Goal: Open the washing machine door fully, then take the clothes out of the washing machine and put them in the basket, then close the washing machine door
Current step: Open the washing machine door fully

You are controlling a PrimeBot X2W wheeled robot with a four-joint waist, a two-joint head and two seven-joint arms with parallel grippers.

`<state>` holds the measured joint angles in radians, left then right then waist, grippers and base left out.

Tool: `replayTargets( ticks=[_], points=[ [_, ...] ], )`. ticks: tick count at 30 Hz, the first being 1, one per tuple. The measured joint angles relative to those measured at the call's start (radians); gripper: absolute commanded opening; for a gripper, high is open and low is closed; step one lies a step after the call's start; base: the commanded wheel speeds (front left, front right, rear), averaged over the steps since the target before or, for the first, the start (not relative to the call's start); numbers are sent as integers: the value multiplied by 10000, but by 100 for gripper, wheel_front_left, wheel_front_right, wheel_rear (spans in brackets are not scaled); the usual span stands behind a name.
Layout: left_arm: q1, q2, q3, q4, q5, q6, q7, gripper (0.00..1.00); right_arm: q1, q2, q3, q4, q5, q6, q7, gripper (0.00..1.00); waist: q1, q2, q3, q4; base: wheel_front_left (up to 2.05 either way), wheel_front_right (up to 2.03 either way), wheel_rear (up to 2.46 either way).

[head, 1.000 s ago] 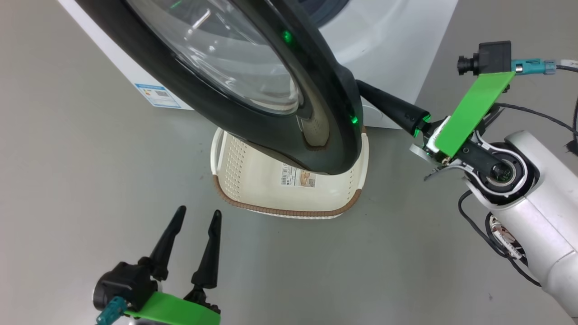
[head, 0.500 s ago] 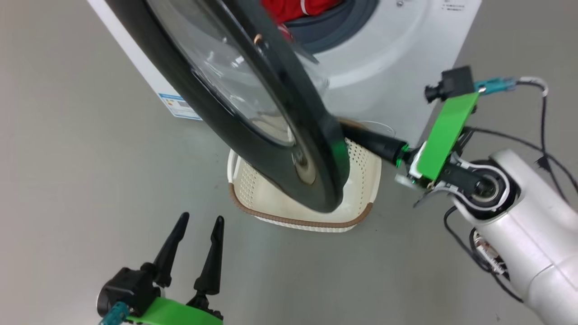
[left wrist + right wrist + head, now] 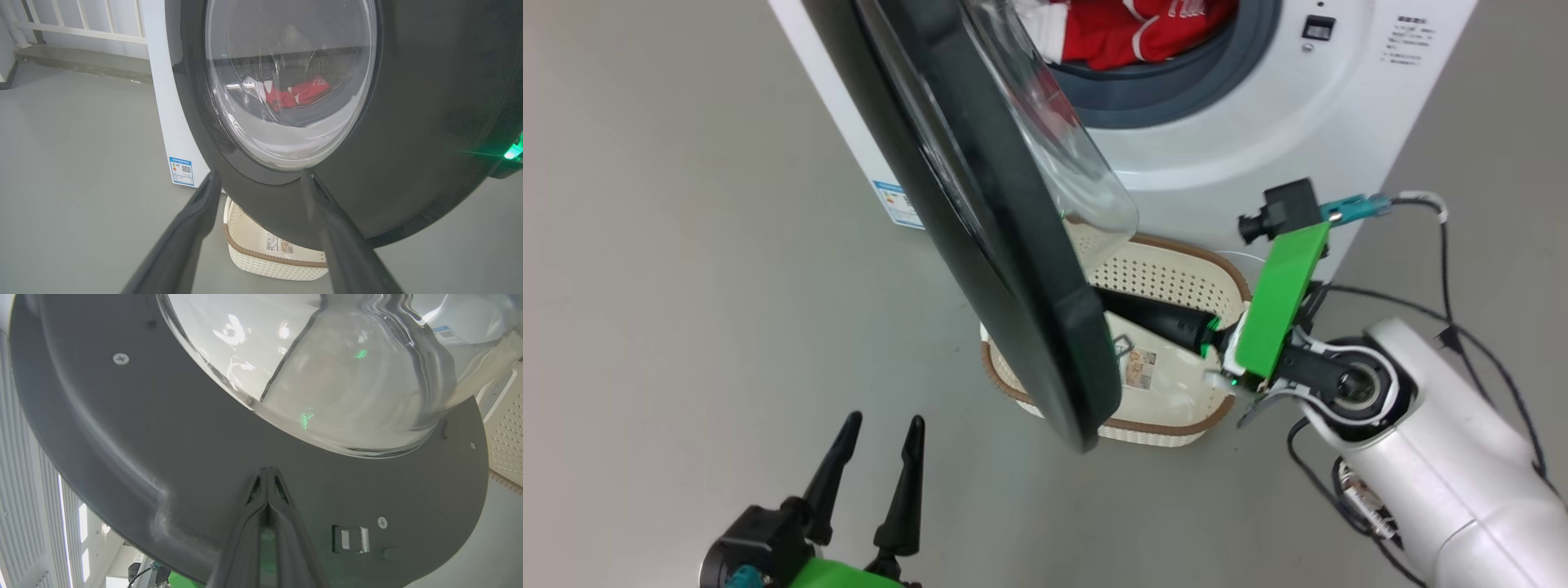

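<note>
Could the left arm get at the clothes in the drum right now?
Probably not. The partly open washing machine door stands between the left end effector and the clothes; the left wrist view sees them through the door's glass. It likely needs swinging wider first.

basket (image 3: 1168,273) partly behind door (image 3: 1013,310), clothes (image 3: 1127,37) cropped

Washing machine door (image 3: 980,229) stands ajar, edge-on above the basket (image 3: 1176,265); right gripper (image 3: 1115,304), fingers together, reaches over the basket, tip hidden behind the door's rim; left gripper (image 3: 884,419) spread at lower left; red clothes (image 3: 1135,33) inside the washing machine (image 3: 1258,139).
</note>
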<state>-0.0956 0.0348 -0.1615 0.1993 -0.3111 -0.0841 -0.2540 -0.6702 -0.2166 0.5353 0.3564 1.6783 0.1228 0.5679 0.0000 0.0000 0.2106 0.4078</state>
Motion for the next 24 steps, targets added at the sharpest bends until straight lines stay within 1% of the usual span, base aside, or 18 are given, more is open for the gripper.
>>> replayTargets(
  ticks=[11, 15, 24],
  points=[
    [201, 2, 23, 23, -69, 148, 0, 100, 333, 675, -54, 58, -173, 2, 397, 0, 0, 0, -290, 539, 0, 0, 0],
    [303, 2, 38, 19, -71, 232, 0, 100, 432, 813, -90, 63, -305, 0, 401, 0, 0, 0, -380, 671, 0, 0, 0],
    [409, 6, 84, 19, -77, 236, 0, 100, 679, 1068, -151, 63, -508, 2, 485, 0, 0, 0, -520, 779, 0, 0, 0]
  ],
)
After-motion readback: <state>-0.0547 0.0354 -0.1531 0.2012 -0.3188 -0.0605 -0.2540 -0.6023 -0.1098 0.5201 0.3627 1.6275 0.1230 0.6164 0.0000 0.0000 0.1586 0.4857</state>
